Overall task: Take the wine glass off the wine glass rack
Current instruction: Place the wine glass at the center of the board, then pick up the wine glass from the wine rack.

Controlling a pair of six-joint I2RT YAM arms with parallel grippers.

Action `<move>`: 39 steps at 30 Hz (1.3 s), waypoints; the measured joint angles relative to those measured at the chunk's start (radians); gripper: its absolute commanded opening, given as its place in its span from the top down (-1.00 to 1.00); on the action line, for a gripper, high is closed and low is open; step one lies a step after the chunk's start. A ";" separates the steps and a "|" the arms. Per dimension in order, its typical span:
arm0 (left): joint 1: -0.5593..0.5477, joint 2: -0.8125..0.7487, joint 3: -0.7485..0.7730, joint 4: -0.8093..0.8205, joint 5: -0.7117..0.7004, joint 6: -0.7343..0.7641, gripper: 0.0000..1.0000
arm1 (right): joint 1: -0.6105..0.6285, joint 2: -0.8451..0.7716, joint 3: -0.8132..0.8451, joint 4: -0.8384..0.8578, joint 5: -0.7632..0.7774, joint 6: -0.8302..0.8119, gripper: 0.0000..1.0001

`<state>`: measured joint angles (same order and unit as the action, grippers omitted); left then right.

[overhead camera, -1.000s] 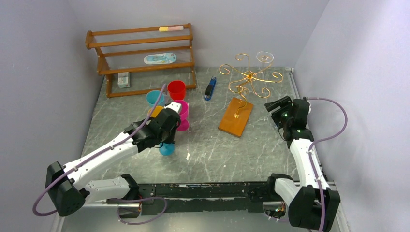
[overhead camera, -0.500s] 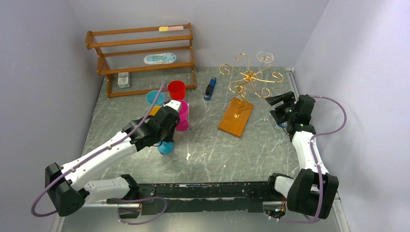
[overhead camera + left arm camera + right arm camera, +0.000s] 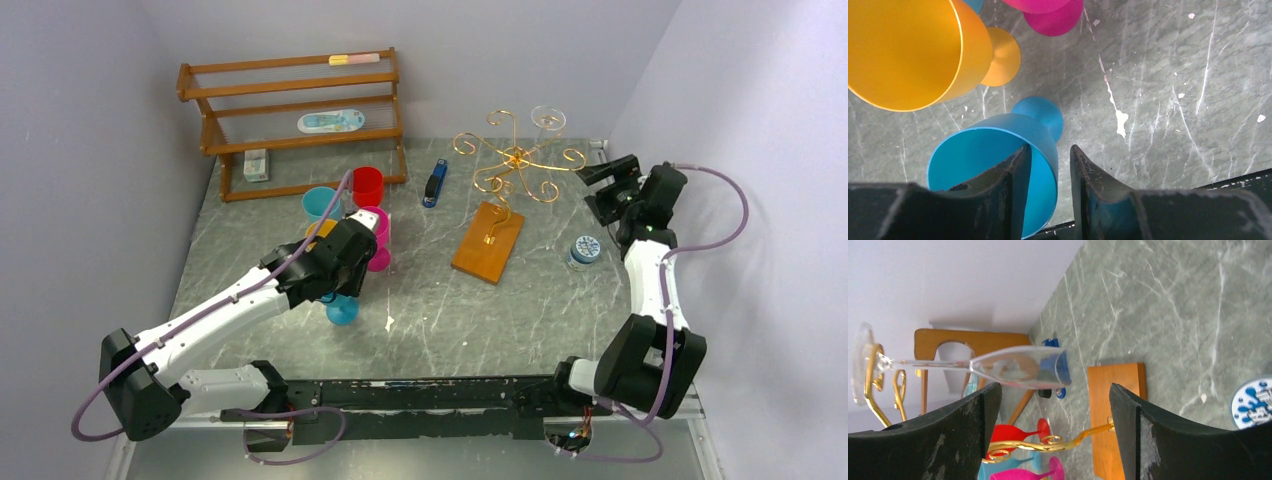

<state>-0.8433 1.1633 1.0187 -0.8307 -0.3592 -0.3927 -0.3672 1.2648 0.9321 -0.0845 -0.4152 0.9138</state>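
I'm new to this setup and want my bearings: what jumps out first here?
A clear wine glass hangs by its foot from the gold wine glass rack at the far right of the table, with the open right gripper still short of it. Mid-left, bright cups cluster, and the left gripper straddles the rim of the blue cup.

**Inventory.** One clear glass wine glass (image 3: 1018, 366). One gold wire wine glass rack (image 3: 515, 158) on an orange-brown wooden base. One brown wooden slatted shelf (image 3: 290, 95). Five plastic goblets: red goblet (image 3: 366, 185), teal goblet (image 3: 320, 202), orange goblet (image 3: 908, 50), magenta goblet (image 3: 377, 240), blue goblet (image 3: 343, 309). One blue stapler-like object (image 3: 434, 185). One round jar with a blue-and-white lid (image 3: 584, 248). Three small shelf items: oval white-blue pack (image 3: 331, 122), pale box (image 3: 256, 163), pink-yellow strip (image 3: 353, 59).
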 measured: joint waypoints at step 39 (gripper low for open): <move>0.000 -0.222 0.104 0.018 0.047 0.034 -0.67 | 0.204 0.396 0.861 -0.359 0.060 -0.285 -0.35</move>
<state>-0.8433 0.9409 1.1229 -0.8127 -0.3122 -0.3584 -0.1635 1.6608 1.7935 -0.4435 -0.3550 0.6285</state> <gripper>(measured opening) 0.839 0.703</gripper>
